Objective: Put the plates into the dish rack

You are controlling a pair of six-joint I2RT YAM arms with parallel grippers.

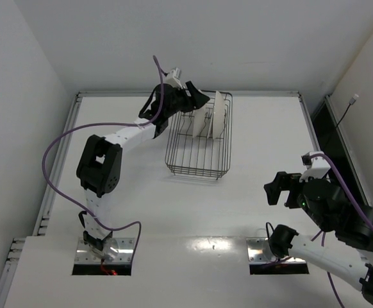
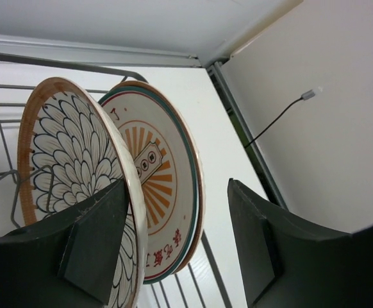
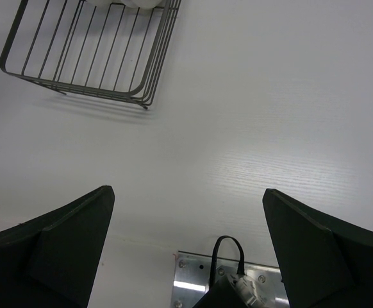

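Top external view, item list.

1. Dish rack (image 1: 197, 172): black wire basket, at 12 o'clock from the table's middle. The near half shows bare wire.
2. Plates (image 1: 220, 114): upright on edge in the rack's far half, white backs showing. The left wrist view gives three, the petal-patterned plate (image 2: 71, 167) nearest, the sunburst plate (image 2: 164, 192) just behind it at 3 o'clock and a brown-rimmed plate right behind that, close together.
3. Left gripper (image 1: 193, 99): over the rack's far corner at 11 o'clock. The jaws are spread wide and nothing is clamped. The petal plate's rim lies just beside the left finger (image 2: 90, 244); whether they touch cannot be told.
4. Right gripper (image 3: 188, 191): at 4 o'clock, well apart from the rack, above the bare table (image 3: 270, 96). The jaws are wide apart and hold nothing.

Hazards, as judged: a sideways pull-out could hook the petal plate's rim and knock it into the sunburst plate, or lift it off its tines. Closing the jaws here could drag it.

Not determinable: the plate count from above, as the arm covers part of the row, so no fourth plate is confirmed; the tines holding each plate; and the petal plate's lower edge, which is cut off in the wrist view.
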